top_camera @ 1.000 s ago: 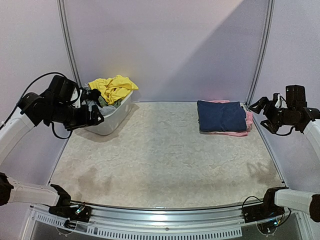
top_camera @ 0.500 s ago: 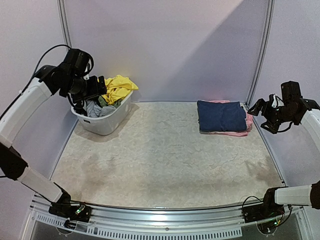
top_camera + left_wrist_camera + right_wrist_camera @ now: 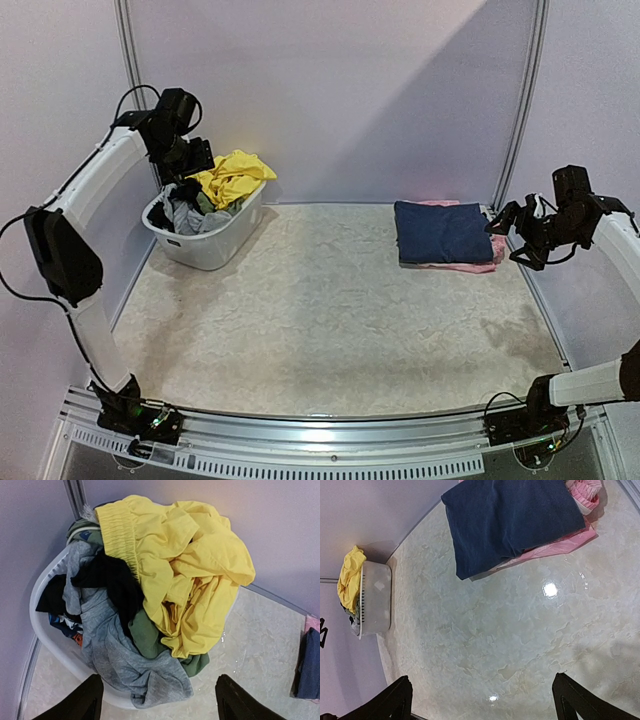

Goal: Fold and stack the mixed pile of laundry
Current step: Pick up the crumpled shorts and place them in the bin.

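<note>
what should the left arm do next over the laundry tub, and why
Probably lower the left gripper onto the yellow garment and pinch it. Its jaws stand open above the white tub, holding nothing, and the yellow piece lies topmost, higher than the grey garment, so it looks easiest to lift out first.

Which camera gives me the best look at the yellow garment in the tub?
Left wrist: it looks down at a slant on the yellow garment, large in frame, its ribbed waistband clear. Top external shows it small atop the white tub; right wrist shows only a yellow sliver at the frame's left edge.
</note>
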Motion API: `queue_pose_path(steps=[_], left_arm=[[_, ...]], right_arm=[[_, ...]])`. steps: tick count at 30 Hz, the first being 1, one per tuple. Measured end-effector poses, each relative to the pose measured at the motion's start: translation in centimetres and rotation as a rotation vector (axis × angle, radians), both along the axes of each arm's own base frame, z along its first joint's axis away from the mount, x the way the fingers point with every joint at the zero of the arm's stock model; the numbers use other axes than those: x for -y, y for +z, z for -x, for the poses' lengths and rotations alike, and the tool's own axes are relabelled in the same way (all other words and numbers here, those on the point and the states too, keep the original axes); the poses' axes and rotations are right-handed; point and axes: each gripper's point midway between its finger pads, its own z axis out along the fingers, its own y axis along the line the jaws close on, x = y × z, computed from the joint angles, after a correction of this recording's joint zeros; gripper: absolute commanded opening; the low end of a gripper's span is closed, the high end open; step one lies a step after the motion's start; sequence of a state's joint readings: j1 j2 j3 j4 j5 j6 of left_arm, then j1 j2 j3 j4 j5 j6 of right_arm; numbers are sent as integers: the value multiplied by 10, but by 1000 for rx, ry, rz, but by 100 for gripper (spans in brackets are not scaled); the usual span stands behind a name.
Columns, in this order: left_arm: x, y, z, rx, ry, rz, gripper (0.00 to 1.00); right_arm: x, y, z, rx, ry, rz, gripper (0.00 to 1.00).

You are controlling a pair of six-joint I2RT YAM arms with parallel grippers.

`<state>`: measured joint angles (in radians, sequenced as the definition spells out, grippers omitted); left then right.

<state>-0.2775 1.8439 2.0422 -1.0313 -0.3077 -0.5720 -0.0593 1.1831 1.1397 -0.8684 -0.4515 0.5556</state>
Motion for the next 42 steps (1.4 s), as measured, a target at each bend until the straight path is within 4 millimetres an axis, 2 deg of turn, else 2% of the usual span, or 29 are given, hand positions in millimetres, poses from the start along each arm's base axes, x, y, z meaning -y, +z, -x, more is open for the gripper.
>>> queue_pose_path(steps=[7, 15, 20, 24, 30, 33, 36, 42], left_arm=[[6, -12, -46, -4, 1, -37, 64], [-14, -27, -67, -36, 7, -149, 59], [-25, -31, -90, -16, -6, -200, 62], [-30, -47, -102, -34, -21, -224, 62], [-39, -77, -118, -68, -47, -213, 56], [-47, -82, -125, -61, -53, -187, 53], [-55, -79, -134, -30, -50, -158, 51], [-60, -81, -148, 6, -58, -114, 34]], right_arm=[[0, 2, 2, 5, -3, 2, 99], [3, 16, 9, 47, -30, 7, 99], [4, 24, 20, 67, -52, 1, 99], [6, 25, 30, 61, -69, 7, 99], [7, 30, 46, 66, -105, -1, 99], [8, 32, 53, 70, -122, -11, 99], [8, 32, 60, 65, -139, -21, 99], [8, 29, 67, 35, -156, -30, 99]])
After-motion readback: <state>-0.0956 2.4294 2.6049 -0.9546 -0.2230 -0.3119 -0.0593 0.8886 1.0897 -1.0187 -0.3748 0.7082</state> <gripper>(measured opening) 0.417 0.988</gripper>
